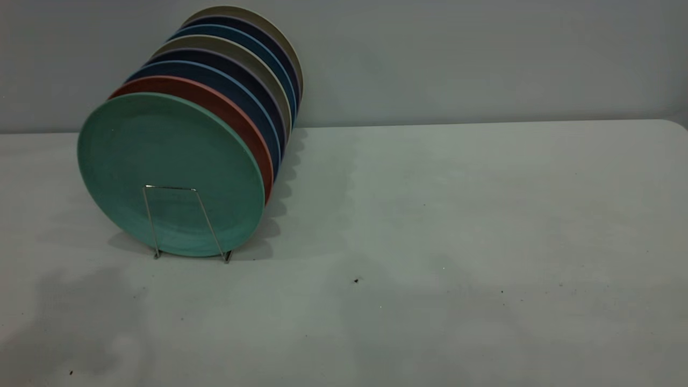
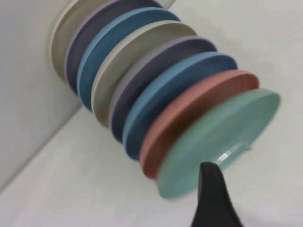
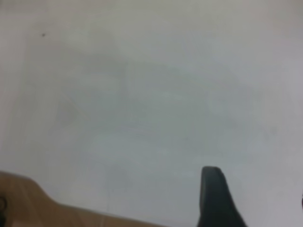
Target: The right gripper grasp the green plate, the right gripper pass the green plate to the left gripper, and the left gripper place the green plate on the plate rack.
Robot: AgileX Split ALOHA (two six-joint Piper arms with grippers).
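Teal-green matte: your green plate (image 1: 171, 173) stands on edge in the plate rack (image 1: 185, 223), frontmost of the row, a salmon plate (image 1: 236, 115) directly behind it, then blue plates (image 1: 252, 102) and beige ones. The exterior view shows you neither arm. Only the left wrist view shows your left gripper (image 2: 214, 198): one dark finger, just in front of the green plate's (image 2: 215, 142) rim, not touching; claw open. Your right gripper (image 3: 215, 196) hangs over bare table (image 3: 151, 94); claw spread — cannot tell.
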